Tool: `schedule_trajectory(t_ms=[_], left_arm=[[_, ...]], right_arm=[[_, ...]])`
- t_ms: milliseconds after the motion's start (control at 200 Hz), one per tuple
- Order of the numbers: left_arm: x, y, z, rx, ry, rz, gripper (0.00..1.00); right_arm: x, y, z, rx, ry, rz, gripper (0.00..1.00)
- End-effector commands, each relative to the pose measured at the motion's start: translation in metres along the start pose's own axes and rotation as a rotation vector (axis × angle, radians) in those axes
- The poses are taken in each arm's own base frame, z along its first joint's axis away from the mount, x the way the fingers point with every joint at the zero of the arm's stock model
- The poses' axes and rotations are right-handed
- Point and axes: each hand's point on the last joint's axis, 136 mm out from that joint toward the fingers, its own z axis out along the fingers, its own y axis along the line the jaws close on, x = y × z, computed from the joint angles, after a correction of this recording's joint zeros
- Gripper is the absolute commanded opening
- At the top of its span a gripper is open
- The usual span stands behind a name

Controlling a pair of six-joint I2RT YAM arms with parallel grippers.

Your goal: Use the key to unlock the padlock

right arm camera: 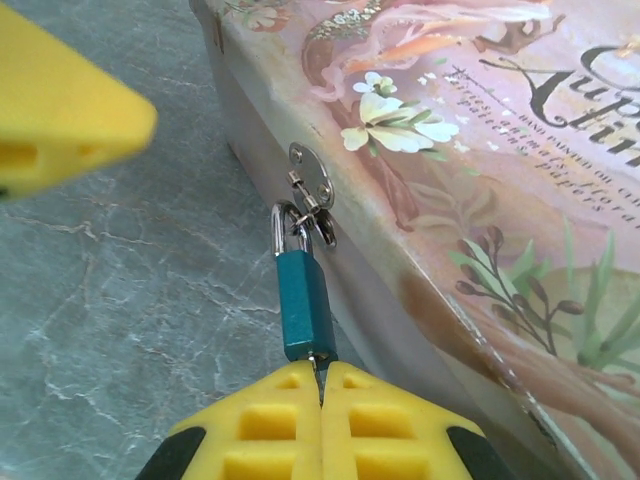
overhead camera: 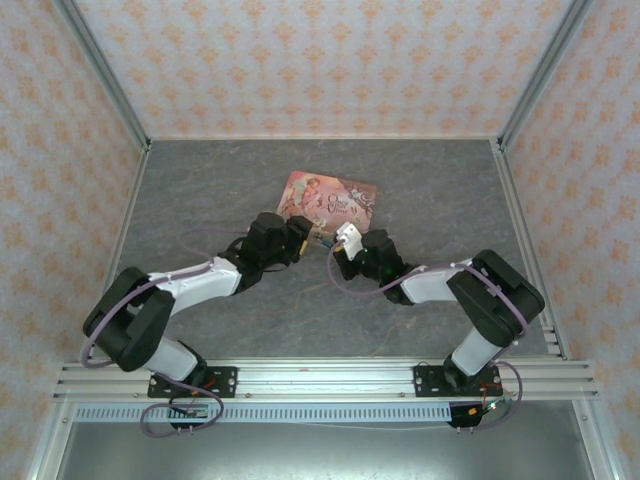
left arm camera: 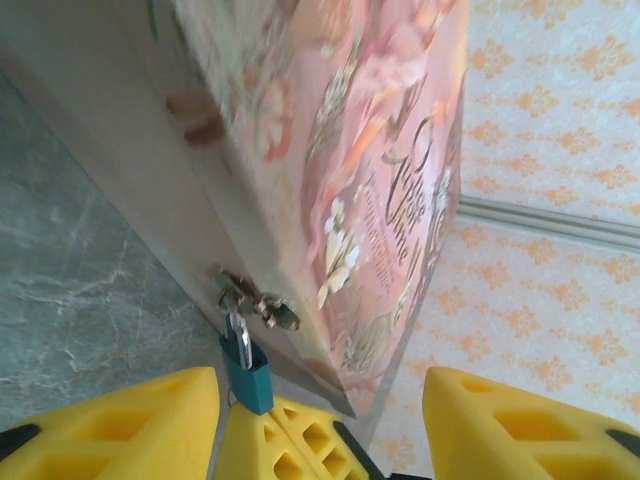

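Note:
The padlock, small with a teal body, hangs by its shackle from the hasp on the side of a pink illustrated tin. My right gripper is shut on the key. Just a thin silvery sliver of the key shows, running into the padlock's underside. In the left wrist view the padlock sits just above the right gripper's yellow fingers. My left gripper is open; its fingers stand wide apart on either side of the padlock and do not touch it.
The pink tin lies on the grey marbled table, and both arms meet at its near edge. Papered walls close in the back and sides. A metal rail runs along the near edge.

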Motion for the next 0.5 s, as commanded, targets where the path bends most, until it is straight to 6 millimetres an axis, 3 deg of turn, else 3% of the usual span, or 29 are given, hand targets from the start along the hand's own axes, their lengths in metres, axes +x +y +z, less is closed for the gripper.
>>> schedule_trajectory(t_ms=[0,245,495], left_arm=[[-0.026,0.010,-0.015,-0.066,-0.083,0.068,0.58],[-0.061,0.019,-0.037,-0.128,-0.164,0.115,0.66],[-0.082,0.025,-0.036,-0.190,-0.173,0.185,0.71]], right_arm=[[-0.003,0.016,-0.003,-0.119,0.006,0.203,0.00],[0.006,0.009,-0.004,-0.194,0.026,0.484,0.00],[0.028,0.004,-0.001,-0.204,0.114,0.672,0.00]])
